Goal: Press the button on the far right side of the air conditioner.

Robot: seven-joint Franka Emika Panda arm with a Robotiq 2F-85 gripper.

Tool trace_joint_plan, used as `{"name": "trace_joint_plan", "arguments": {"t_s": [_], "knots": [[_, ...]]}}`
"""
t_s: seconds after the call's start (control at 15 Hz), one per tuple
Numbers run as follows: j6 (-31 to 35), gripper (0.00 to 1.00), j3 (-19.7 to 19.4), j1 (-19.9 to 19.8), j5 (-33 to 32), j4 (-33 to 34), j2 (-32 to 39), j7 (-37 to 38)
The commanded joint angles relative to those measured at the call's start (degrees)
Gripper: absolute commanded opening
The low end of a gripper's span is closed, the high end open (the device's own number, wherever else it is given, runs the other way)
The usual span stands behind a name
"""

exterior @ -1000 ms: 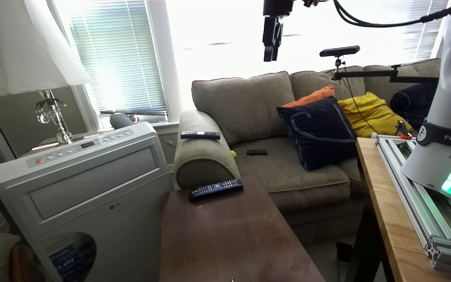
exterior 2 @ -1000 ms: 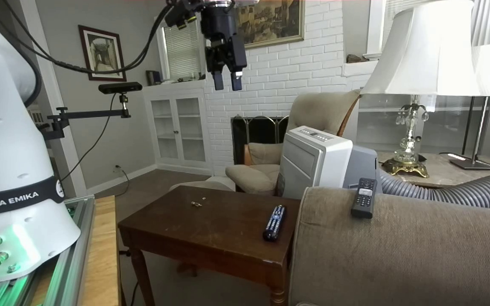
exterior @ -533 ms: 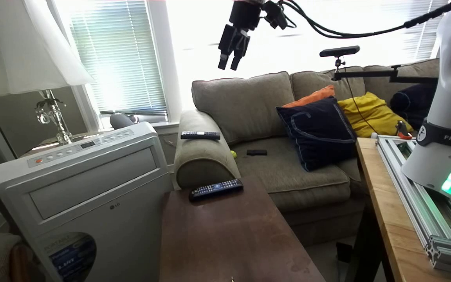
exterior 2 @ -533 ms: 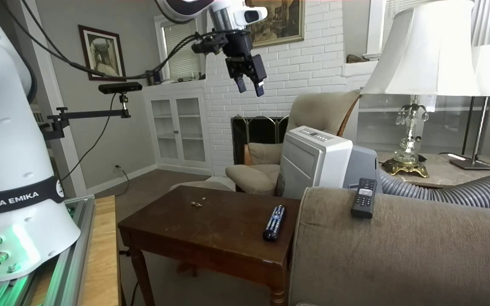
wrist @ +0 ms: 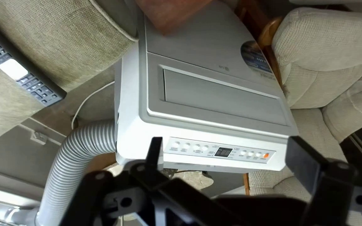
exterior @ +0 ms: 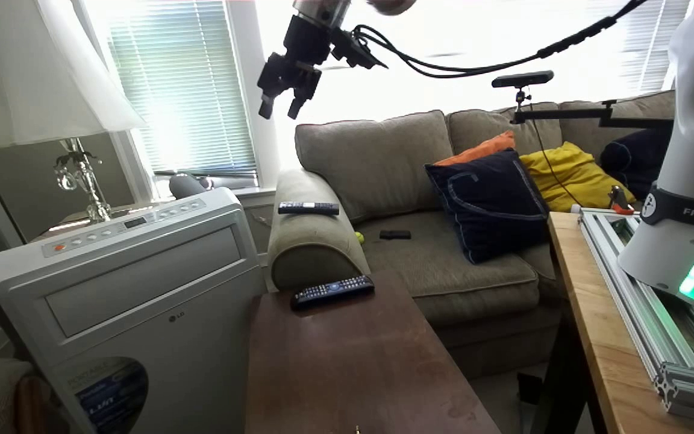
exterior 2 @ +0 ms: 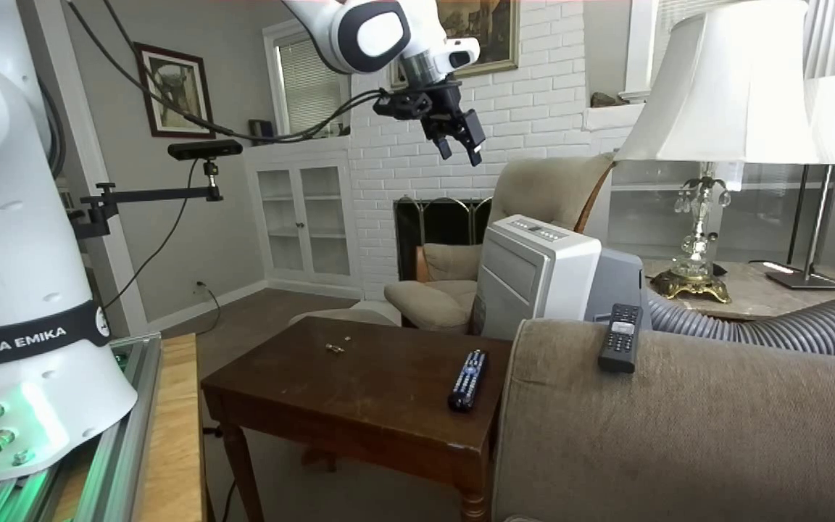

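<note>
The white LG air conditioner [exterior: 202,349] stands at the left in an exterior view, and behind the table in an exterior view [exterior 2: 570,283]. Its top panel has a row of round buttons and a dark display [wrist: 223,152]. Seen from its front, the far-right button [exterior: 195,205] is white and the far-left button [exterior: 59,248] is orange. The wrist view is upside down; there the white end button [wrist: 177,144] is at the left and the orange one at the right. My gripper [exterior: 281,110] is open, empty and tilted, high above and apart from the air conditioner [wrist: 184,40].
A brown table [exterior: 347,355] with a black remote [exterior: 332,291] stands beside the unit. The sofa arm [exterior 2: 736,428] carries another remote [exterior 2: 620,337]. A lamp [exterior 2: 722,94], a grey hose [wrist: 80,157] and an armchair [exterior 2: 548,185] are nearby.
My gripper has moved toward the air conditioner, leftward in one exterior picture and rightward in the other. It has tilted and its jaws remain open. The air conditioner has not moved.
</note>
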Motion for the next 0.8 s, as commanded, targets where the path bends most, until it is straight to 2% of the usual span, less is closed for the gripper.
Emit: {"name": "trace_joint_plan", "arguments": {"t_s": [0.0,0.2,0.4,0.47,0.67,0.73], "knots": [[0.43,1.0,2.39,-1.49,-1.95,12.11,10.36,5.14],[-0.4,1.0,2.04,-1.0,-4.99,20.3,16.72,10.05],[-2.6,1.0,-0.17,0.66,-9.89,28.02,21.76,15.52],[-0.31,1.0,2.21,-1.23,-7.83,21.33,17.5,12.13],[-0.98,1.0,1.56,-0.84,-9.12,25.84,20.78,13.76],[-0.86,1.0,-1.26,1.07,-10.72,24.46,20.37,18.94]]}}
